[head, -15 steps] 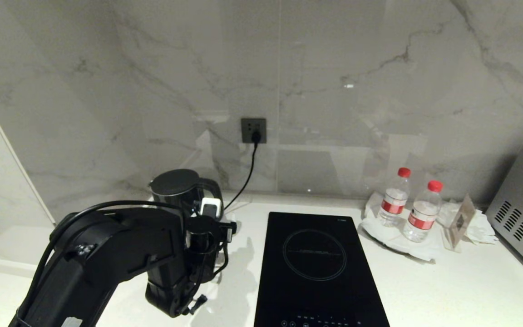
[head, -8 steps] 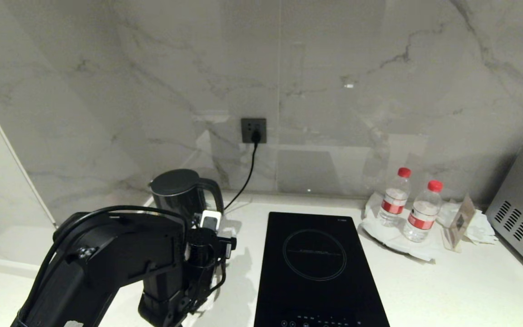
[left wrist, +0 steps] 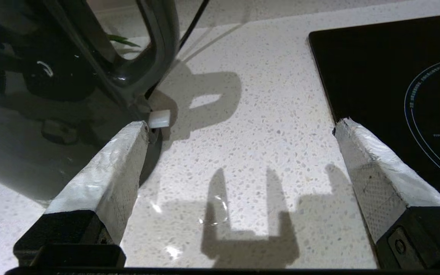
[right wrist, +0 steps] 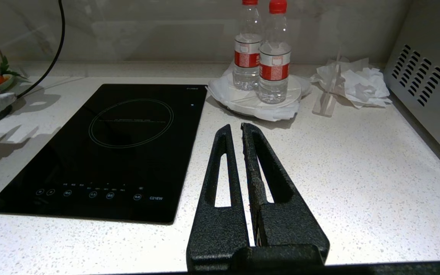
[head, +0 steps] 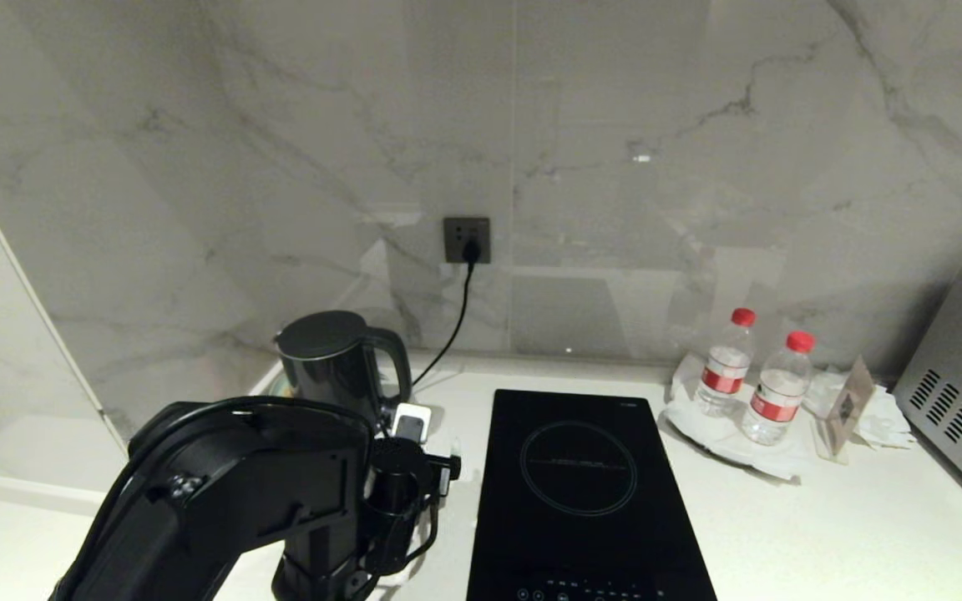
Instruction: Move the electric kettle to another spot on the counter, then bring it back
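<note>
The black electric kettle stands upright at the back left of the white speckled counter, its loop handle turned toward the hob. My left arm reaches in front of it and hides its lower body. In the left wrist view the left gripper is open wide over bare counter, holding nothing. One of its fingertips lies beside the kettle's foot, below the handle. The right gripper is shut and empty, hanging over the counter right of the hob.
A black glass hob is set into the counter right of the kettle. A cord runs from the wall socket down behind the kettle. Two water bottles stand on a plate at back right, beside crumpled paper and a metal appliance.
My left arm has drawn back from the kettle's handle, toward the front and slightly right. The kettle has stayed standing where it was. The right arm has not moved.
</note>
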Robot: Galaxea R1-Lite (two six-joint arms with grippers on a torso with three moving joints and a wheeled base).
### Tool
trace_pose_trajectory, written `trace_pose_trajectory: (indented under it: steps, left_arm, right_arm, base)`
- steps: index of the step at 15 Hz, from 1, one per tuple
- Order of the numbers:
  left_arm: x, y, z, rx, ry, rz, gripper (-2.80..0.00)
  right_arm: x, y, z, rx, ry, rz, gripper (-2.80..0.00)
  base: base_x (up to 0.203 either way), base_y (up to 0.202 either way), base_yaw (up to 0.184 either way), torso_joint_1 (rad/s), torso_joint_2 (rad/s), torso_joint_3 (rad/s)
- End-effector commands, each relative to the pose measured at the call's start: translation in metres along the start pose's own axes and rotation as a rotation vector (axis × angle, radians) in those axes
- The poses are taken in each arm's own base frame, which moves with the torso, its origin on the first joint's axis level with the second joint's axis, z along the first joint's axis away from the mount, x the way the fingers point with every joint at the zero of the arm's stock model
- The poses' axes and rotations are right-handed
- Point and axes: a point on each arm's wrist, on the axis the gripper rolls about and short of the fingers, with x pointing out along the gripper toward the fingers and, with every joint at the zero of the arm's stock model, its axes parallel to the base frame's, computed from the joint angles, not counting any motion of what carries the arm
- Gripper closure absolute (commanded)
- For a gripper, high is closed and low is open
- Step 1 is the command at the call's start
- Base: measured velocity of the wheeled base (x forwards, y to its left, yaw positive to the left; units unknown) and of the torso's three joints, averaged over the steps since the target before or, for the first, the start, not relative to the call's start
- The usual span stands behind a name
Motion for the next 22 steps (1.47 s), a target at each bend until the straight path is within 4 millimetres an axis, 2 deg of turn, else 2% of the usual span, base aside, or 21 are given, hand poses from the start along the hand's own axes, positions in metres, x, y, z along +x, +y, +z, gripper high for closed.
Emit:
trace_pose_trajectory:
  steps: [1,7,11,19,22]
  left_arm:
    - [0.001,-0.004,-0.005,0.001,-0.001,-0.005,-2.80]
    - [-0.015,-0.006,-0.012,0.050,0.043,-0.018,-2.80]
    - [-0.039,-0.001,-0.019,0.103,0.112,-0.035,-2.80]
    - [-0.035,-0.003,0.002,0.064,0.044,-0.031,-2.80]
    - [-0.034,-0.004,0.004,0.057,0.038,-0.033,-2.80]
  right_arm:
    - [0.000,0.000,0.000,0.001,0.000,0.000,0.00]
    - [0.000,0.000,0.000,0.000,0.000,0.000,0.00]
    - [0.000,0.000,0.000,0.000,0.000,0.000,0.00]
    - [0.000,0.000,0.000,0.000,0.000,0.000,0.00]
    - [0.000,0.000,0.000,0.000,0.001,0.000,0.00]
  base:
    - [0.000,0.000,0.000,0.000,0.00,0.000]
    - [0.000,0.000,0.000,0.000,0.00,0.000]
    - [0.000,0.000,0.000,0.000,0.00,0.000]
    - [0.000,0.000,0.000,0.004,0.00,-0.141]
    - [0.000,0.000,0.000,0.000,0.00,-0.197]
